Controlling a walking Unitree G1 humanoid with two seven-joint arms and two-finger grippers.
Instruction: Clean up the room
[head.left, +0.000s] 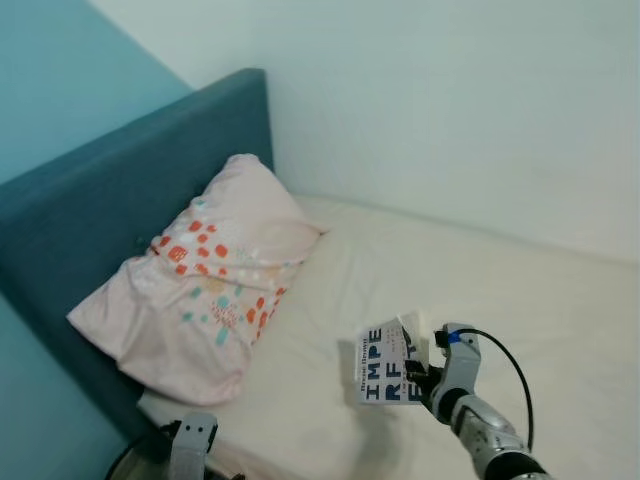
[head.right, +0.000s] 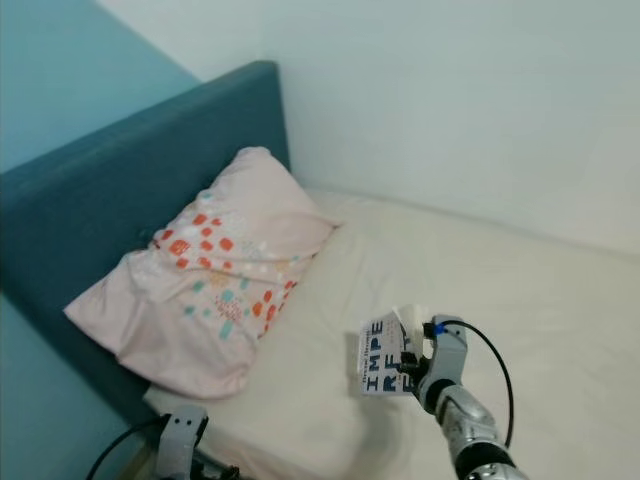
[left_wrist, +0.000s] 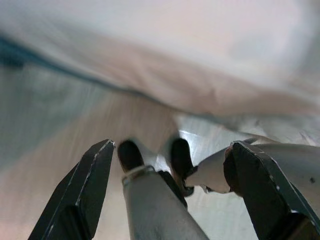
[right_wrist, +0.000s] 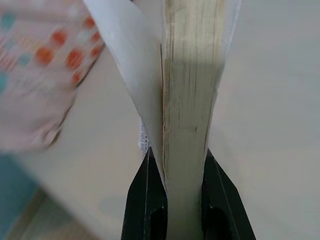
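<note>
Here the right claw (head.left: 425, 382) was clamped on a paperback book (head.left: 388, 366), its two black fingers (right_wrist: 145, 200) pressed against either side of the page block. The book was held upright above the cream sheet of the bed (head.left: 500, 290), its white cover with large dark letters facing the robot's left, and one cover leaf (right_wrist: 131, 65) bowed loosely away from the pages. A black cable (head.left: 510, 365) looped from the right wrist back along the silver arm.

To the robot's left of the book, a pale pink pillow (head.left: 200, 290) with orange and teal spots leaned against the teal headboard (head.left: 120, 200), apart from the book. A plain whitish wall (head.left: 450, 110) ran behind the bed, and a lighter blue wall (head.left: 60, 80) stood behind the headboard.

The left claw (left_wrist: 170, 200) hung low beside the near edge of the mattress, with its black fingers (left_wrist: 85, 190) spread apart and nothing between them. Its wrist view was blurred; a pale fold of bedding (left_wrist: 200, 85) and a wood-toned floor (left_wrist: 65, 145) could be made out past the fingers.
</note>
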